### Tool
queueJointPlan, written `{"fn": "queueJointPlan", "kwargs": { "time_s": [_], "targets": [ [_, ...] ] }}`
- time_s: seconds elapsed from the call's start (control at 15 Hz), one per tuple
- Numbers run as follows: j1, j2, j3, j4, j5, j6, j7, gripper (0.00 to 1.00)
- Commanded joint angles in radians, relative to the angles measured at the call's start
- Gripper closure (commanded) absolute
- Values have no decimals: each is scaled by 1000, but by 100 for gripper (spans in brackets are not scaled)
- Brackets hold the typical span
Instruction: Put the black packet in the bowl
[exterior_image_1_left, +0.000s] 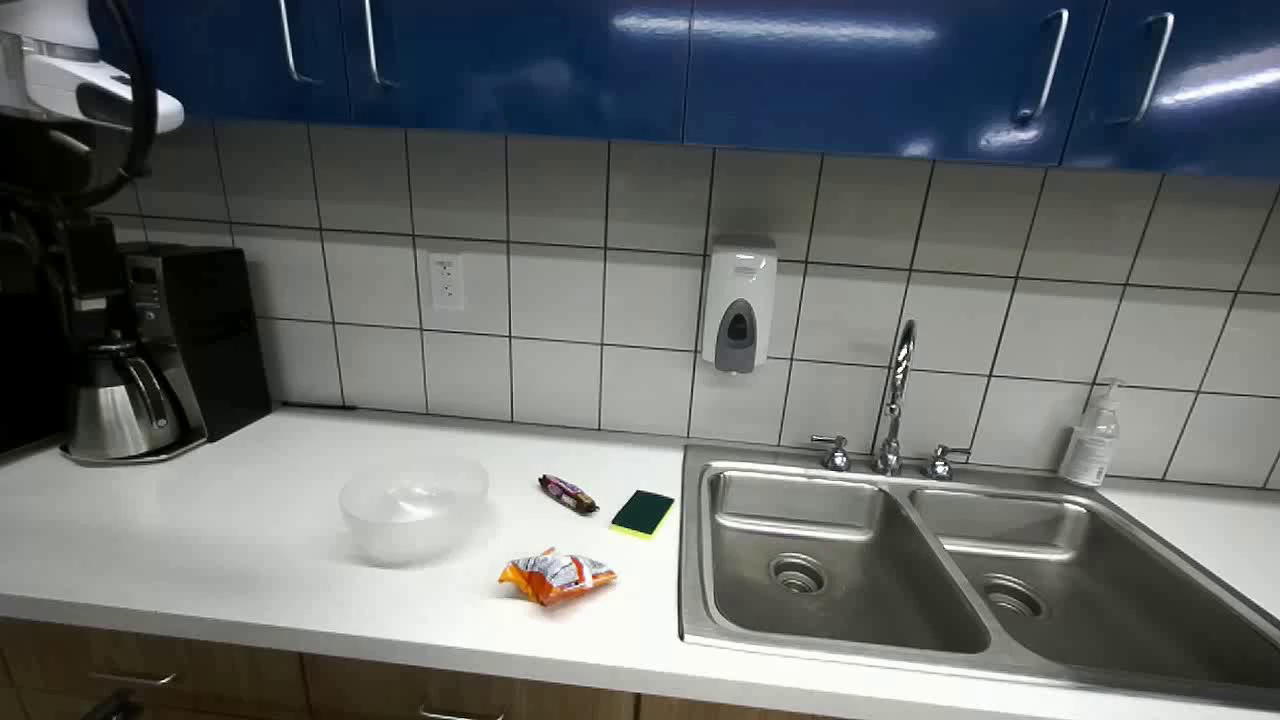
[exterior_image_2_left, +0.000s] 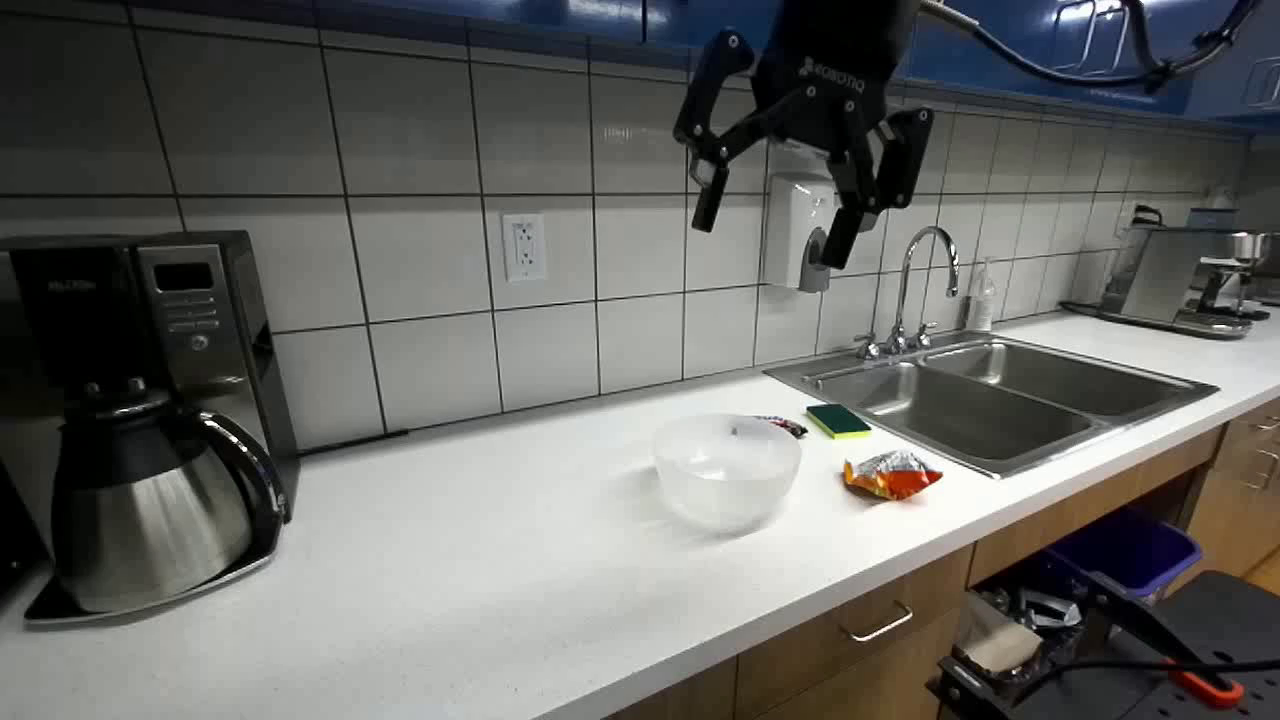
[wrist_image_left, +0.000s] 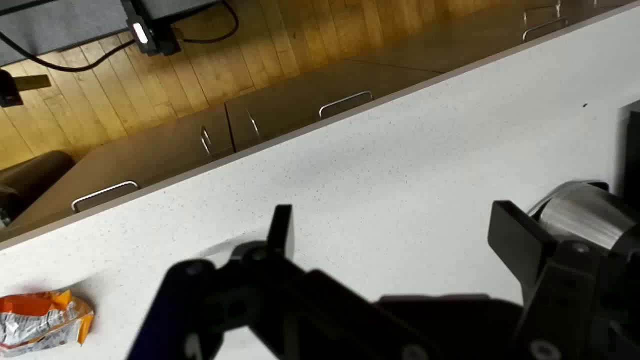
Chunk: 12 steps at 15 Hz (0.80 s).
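Claw (exterior_image_2_left: 775, 225) released, jaws spread wide, up above the counter (exterior_image_1_left: 230, 530). Black packet (exterior_image_1_left: 568, 494) lies on the counter, outside the bowl (exterior_image_1_left: 405, 535), between it and the green sponge (exterior_image_1_left: 643, 511). Orange bag (exterior_image_1_left: 557, 577) sits nearer the front edge. Sink (exterior_image_1_left: 697, 560) just beside the sponge.

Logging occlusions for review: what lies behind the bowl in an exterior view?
In an exterior view, the black packet lies partly behind the bowl. One end shows past it; the covered part can't be made out clearly.

Bowl (exterior_image_1_left: 412, 512), black packet (exterior_image_1_left: 568, 495) on counter (exterior_image_1_left: 240, 520)
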Motion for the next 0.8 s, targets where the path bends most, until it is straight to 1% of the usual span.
{"fn": "queueJointPlan", "kwargs": {
  "time_s": [0.0,0.6,0.67,0.73],
  "targets": [
    [-8,0,6,3,4,-5,-4,0],
    [-8,1,6,3,4,-5,-4,0],
    [14,23,-22,22,-14,-74,-82,0],
    [24,28,-43,26,-15,-114,-131,0]
  ]
}}
